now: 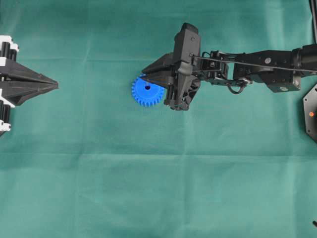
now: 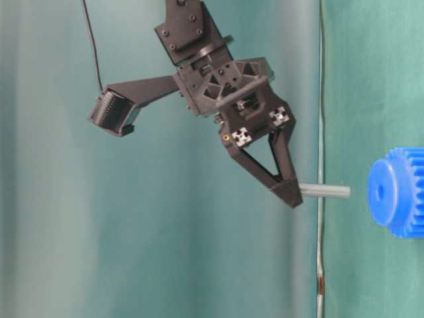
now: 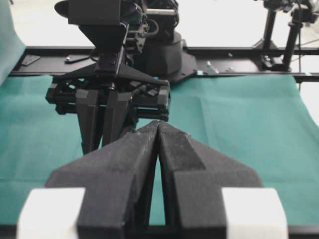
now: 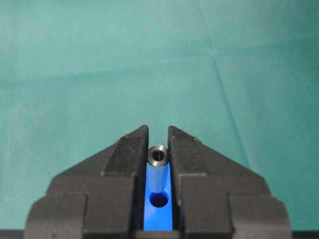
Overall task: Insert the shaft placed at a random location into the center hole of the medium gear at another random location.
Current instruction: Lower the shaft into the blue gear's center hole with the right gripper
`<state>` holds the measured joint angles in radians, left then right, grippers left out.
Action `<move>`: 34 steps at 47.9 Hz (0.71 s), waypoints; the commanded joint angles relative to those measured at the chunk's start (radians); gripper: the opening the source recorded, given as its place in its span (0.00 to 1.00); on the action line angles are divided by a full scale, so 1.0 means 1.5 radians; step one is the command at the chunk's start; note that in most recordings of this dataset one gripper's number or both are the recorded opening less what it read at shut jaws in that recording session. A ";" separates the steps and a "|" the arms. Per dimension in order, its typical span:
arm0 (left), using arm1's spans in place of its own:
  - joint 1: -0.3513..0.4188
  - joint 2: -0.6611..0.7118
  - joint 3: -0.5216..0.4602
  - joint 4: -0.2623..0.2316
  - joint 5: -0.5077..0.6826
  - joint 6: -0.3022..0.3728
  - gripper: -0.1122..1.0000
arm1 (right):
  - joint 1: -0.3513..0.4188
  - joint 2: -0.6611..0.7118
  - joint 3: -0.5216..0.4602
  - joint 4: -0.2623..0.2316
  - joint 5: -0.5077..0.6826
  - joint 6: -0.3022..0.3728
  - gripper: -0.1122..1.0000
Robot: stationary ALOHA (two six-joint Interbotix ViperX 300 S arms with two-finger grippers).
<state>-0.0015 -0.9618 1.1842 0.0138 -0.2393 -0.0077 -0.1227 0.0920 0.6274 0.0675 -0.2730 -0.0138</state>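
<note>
Holding: the right claw (image 4: 158,149) pinches the shaft (image 4: 158,169) between its two black fingers, the pin's hollow end showing just past the tips in the right wrist view.
Shaft: a short silvery-grey pin; in the table-level view it sticks out from the fingertip (image 2: 286,189) toward the gear, its free end (image 2: 324,191) apart from the blue face.
Medium gear: the medium gear (image 1: 146,91) lies flat on the green bench (image 1: 148,188), a bright blue toothed disc near the middle of the cloth, partly covered by the right claw from overhead.
Center hole: the center hole (image 1: 147,87) shows dark in the blue face; through the gap between the fingers it sits just behind the pin (image 4: 159,200).
Alignment: shaft and hole look roughly in line, though from these angles it is hard to be sure.
Left claw: the left claw (image 1: 53,86) rests at the left edge of the bench, well apart from the gear, its fingers pressed together tip to tip with nothing between them.
Right arm: reaches in from the right side of the overhead view.
</note>
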 commanded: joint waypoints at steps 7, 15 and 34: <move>0.001 0.006 -0.016 0.002 -0.002 -0.001 0.10 | 0.002 0.010 -0.026 0.002 -0.002 0.005 0.21; 0.001 0.006 -0.016 0.002 -0.002 -0.001 0.10 | 0.002 0.029 -0.027 0.002 -0.003 0.005 0.21; 0.001 0.006 -0.016 0.003 0.000 -0.001 0.10 | 0.002 0.056 -0.027 0.007 -0.005 0.005 0.21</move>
<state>-0.0015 -0.9603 1.1842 0.0153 -0.2347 -0.0077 -0.1227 0.1871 0.6136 0.0736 -0.2730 -0.0138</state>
